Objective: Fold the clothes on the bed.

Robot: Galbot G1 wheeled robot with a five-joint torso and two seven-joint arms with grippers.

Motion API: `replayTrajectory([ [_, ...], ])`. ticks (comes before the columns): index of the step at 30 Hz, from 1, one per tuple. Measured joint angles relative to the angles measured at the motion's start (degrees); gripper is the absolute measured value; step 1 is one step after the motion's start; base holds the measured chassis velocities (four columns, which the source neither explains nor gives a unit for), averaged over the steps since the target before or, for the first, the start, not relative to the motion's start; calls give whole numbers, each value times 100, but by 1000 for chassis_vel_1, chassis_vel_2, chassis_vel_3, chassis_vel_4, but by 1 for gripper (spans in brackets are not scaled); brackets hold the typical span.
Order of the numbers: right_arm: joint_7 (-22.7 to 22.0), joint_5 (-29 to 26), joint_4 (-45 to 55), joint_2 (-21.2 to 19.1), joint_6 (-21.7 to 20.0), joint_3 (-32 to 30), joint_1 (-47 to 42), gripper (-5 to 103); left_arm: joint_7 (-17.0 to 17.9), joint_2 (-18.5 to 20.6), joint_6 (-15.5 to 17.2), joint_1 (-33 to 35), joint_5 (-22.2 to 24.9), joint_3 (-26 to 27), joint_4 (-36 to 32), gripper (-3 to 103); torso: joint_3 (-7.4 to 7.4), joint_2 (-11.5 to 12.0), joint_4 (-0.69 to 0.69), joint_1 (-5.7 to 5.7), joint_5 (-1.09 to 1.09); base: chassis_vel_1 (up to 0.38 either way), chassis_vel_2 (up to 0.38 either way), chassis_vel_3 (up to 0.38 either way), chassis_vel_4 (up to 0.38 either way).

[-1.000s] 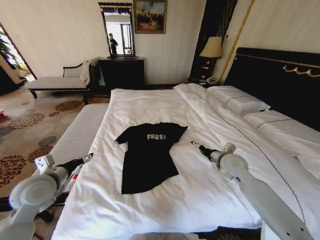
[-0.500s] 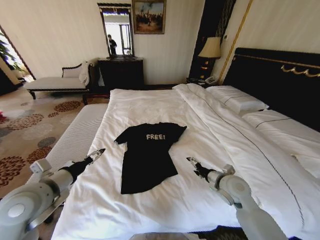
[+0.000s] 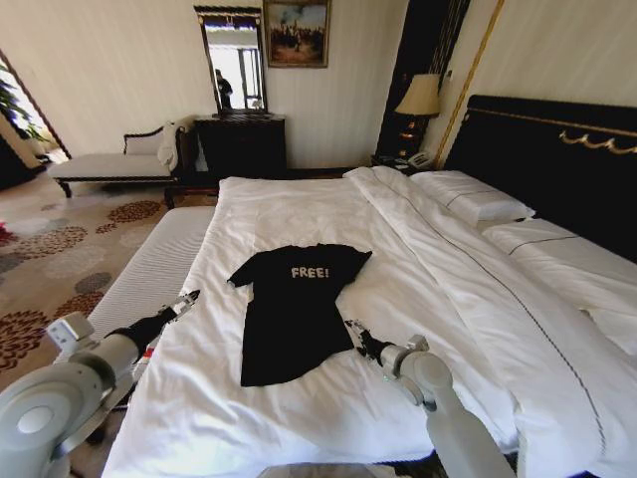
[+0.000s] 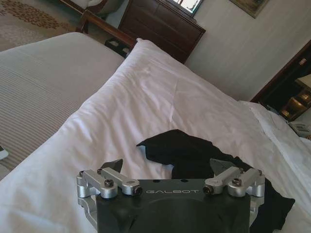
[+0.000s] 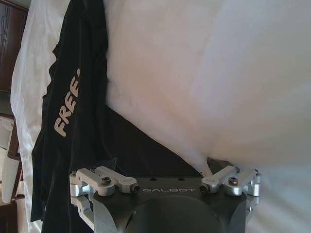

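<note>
Black T-shirt (image 3: 295,311) lies flat on the white duvet (image 3: 299,209) of the bed (image 3: 557,149), collar toward the far end, "FREE!" lettering up, hem toward the robot. Bare duvet surrounds it on all sides.

Right gripper (image 3: 352,330) low over the duvet, just beside the shirt's right hem corner; right wrist view shows its fingers spread wide, one tip at the fabric edge (image 5: 121,150); contact cannot be judged.

Left gripper (image 3: 187,300) at the bed's left edge, well apart from the left sleeve; fingers spread, holding nothing (image 4: 167,167).

Surroundings: pillows (image 3: 476,197) against the headboard on the right; striped bench (image 3: 149,264) alongside the left edge, under the left arm; patterned carpet (image 3: 50,259) beyond; dark dresser (image 3: 242,145) and lamp (image 3: 420,96) by the far wall.
</note>
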State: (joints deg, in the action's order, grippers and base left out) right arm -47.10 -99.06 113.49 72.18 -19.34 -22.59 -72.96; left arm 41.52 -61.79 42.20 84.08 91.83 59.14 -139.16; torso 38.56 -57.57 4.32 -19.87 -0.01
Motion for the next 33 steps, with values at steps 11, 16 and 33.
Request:
replayTrajectory([
  [11,1,164,321,-3,63,62,-261,68,-9,-29,-4,-20,-162,-62,129,100,0,0,0,0,1,0,0,0,0],
  [16,-2,225,502,-19,69,14,-443,51,-10,-71,-5,8,-242,-78,118,100,0,0,0,0,1,0,0,0,0],
  [33,94,633,531,-132,114,-5,-592,0,-13,-198,-13,228,-463,44,-74,100,0,0,-1,0,2,0,0,0,0],
])
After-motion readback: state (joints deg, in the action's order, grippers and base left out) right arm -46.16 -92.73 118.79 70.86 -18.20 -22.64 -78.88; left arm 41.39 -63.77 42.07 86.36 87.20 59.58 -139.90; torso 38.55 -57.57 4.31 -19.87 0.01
